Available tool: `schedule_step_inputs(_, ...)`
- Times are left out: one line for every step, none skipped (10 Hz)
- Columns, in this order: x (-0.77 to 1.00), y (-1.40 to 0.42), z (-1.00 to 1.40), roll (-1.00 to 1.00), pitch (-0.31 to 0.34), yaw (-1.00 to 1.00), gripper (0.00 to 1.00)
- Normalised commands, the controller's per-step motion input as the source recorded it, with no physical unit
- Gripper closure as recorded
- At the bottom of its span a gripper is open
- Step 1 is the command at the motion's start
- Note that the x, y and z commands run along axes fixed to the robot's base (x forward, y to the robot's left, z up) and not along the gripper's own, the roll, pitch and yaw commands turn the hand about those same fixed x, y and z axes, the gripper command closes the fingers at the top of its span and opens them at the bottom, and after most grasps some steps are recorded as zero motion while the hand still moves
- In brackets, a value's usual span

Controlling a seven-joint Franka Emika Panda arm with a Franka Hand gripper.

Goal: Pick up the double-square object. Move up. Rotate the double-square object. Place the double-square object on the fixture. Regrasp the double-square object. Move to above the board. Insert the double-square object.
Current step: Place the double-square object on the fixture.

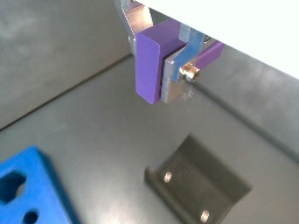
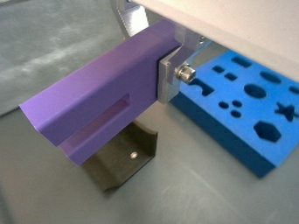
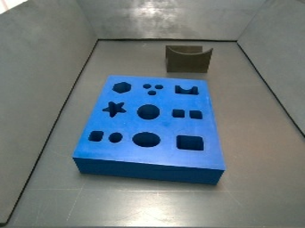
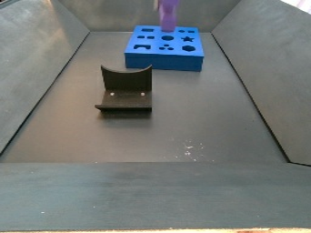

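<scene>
— What is held by the tool (image 1: 177,63)?
— The small light-purple plastic double-square object (image 2: 100,101) is clamped between its silver fingers (image 1: 187,61), raised off the floor.
— What is seen below the tool?
— The dark olive-grey fixture (image 2: 121,163); beside it, the large blue board (image 2: 246,103).

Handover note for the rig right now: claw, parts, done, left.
Claw: shut on the double-square object, held in the air above the floor.
Fixture: empty, standing on the floor apart from the board.
Board: all cut-outs look empty in both side views.
In a side view only the object's lower end shows at the top edge, near the board.
Done: pick-up and lift.
Left: place on fixture, regrasp, move above board, insert. Rotation status unclear.
</scene>
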Motion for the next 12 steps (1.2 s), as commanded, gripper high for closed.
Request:
schedule_step_inputs(1.0, -0.03, -0.31, -1.0, 0.034, -0.07, 1.0)
schedule_step_inputs(1.0, 0.0, -0.23, -1.0, 0.046, -0.07, 1.0)
schedule_step_inputs(0.96, 0.02, -0.15, -1.0, 0.067, -0.08, 1.0)
schedule_step_inputs(0.88, 0.04, -0.1, -1.0, 0.079, -0.09, 1.0)
schedule_step_inputs(0.8, 0.04, -0.06, -1.0, 0.087, -0.09, 1.0)
schedule_step_inputs(0.72, 0.05, -0.05, -1.0, 0.092, -0.1, 1.0)
schedule_step_inputs(0.62, 0.05, -0.03, -1.0, 0.096, -0.12, 1.0)
schedule_step_inputs(0.57, 0.05, -0.03, -1.0, 0.1, -0.13, 1.0)
schedule_step_inputs(0.47, 0.05, -0.02, -0.82, 0.086, -0.13, 1.0)
schedule_step_inputs(0.41, 0.05, -0.02, -0.66, 0.069, -0.13, 1.0)
schedule_step_inputs(0.31, 0.05, -0.02, -0.44, 0.056, -0.12, 1.0)
schedule_step_inputs(0.25, 0.05, -0.02, -0.29, 0.051, -0.11, 1.0)
